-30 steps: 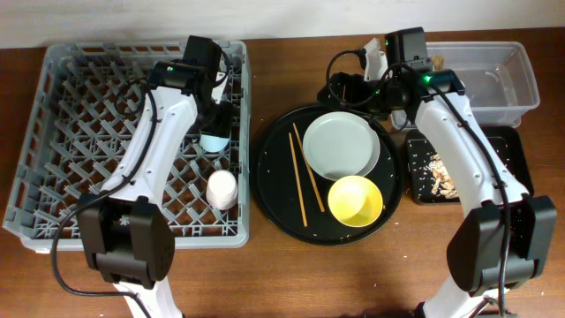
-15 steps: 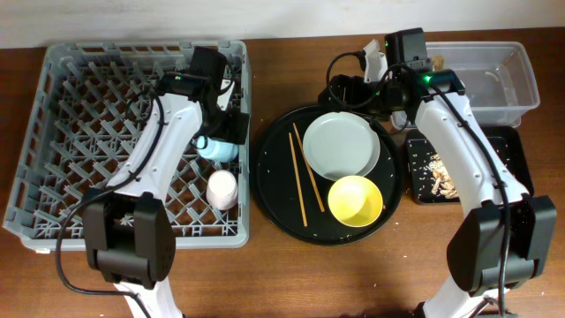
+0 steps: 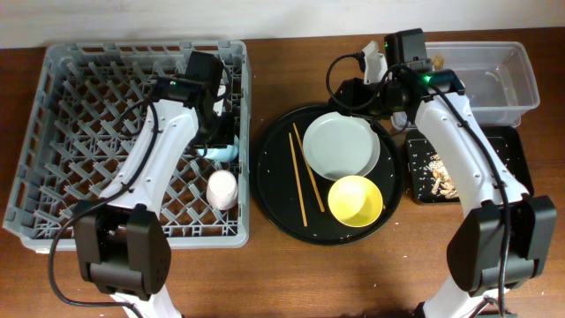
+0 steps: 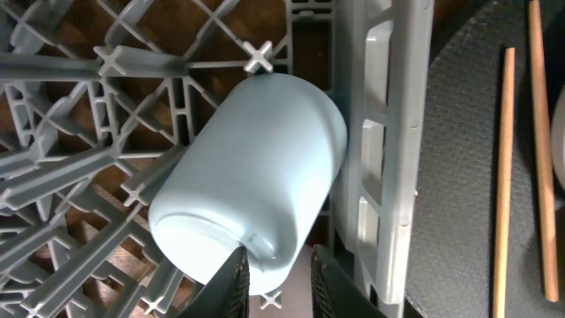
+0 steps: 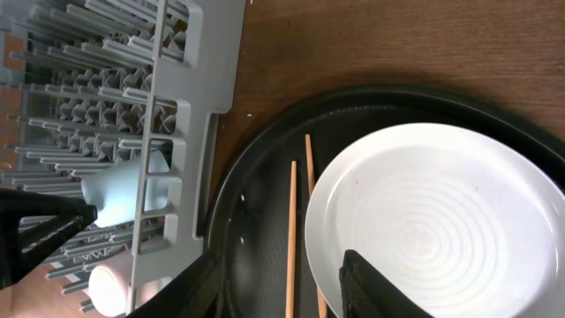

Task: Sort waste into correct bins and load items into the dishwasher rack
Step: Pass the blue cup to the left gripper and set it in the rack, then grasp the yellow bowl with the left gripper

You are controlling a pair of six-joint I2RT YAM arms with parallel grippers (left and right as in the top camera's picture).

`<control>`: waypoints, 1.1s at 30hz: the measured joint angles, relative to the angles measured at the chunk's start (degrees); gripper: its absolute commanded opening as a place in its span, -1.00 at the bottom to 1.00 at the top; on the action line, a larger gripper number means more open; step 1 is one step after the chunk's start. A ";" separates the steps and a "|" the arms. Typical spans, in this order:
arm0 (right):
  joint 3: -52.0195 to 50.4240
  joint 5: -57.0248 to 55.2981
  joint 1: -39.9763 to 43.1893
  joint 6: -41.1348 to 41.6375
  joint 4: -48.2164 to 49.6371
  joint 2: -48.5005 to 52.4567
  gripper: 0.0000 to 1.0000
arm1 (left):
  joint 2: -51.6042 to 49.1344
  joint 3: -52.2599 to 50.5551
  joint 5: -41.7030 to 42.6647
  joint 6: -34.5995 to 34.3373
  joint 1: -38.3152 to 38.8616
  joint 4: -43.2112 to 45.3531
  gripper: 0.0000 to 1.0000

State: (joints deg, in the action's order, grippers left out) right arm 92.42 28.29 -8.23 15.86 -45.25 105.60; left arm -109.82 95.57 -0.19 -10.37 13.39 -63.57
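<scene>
The light-blue cup [image 4: 256, 168] lies tilted on its side in the grey dishwasher rack [image 3: 88, 132], against its right wall. My left gripper [image 4: 278, 283] hovers just behind the cup's base, its jaws a narrow gap apart with nothing gripped. The pink cup [image 3: 222, 187] stands upside down in the rack nearby. My right gripper [image 5: 278, 283] hangs open over the far rim of the round black tray [image 3: 274, 177], behind the pale plate [image 5: 441, 230]. The yellow bowl [image 3: 356, 200] sits on the tray in front of the plate.
The clear tub [image 3: 494, 84] stands at the back right. In front of it the shallow black tray [image 3: 503, 150] holds brownish food scraps [image 3: 439, 174]. Black cables [image 3: 340, 75] loop behind the round tray. Bare wood runs along the table's front.
The left gripper narrowed its jaws, and the light-blue cup tipped over toward the rack's right wall. The right arm has hardly moved.
</scene>
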 measured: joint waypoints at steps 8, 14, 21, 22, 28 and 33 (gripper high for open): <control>0.00 -0.02 0.00 0.02 -0.63 0.00 0.17 | 0.02 -1.86 4.33 -1.70 0.11 12.22 -0.53; 0.00 -7.02 0.00 0.46 -3.74 0.00 0.18 | 1.22 -0.26 6.23 -1.66 0.70 13.49 0.60; 3.23 -16.48 4.96 1.20 -11.10 -3.45 0.97 | 4.61 1.05 6.43 -0.15 12.81 20.20 0.29; 5.05 -16.55 9.81 2.51 -12.26 -7.50 0.97 | 4.61 1.05 6.38 0.09 15.54 20.13 0.23; 7.45 -17.29 28.61 5.14 -21.31 -15.13 0.97 | -3.32 1.31 6.86 0.26 32.48 17.05 0.20; 7.43 -17.29 28.72 5.16 -21.59 -14.88 0.97 | -8.00 1.33 7.32 0.26 32.74 10.97 0.17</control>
State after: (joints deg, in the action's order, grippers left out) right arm 99.85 11.00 20.49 21.02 -66.85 90.72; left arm -117.82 96.90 7.14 -10.11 46.13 -52.60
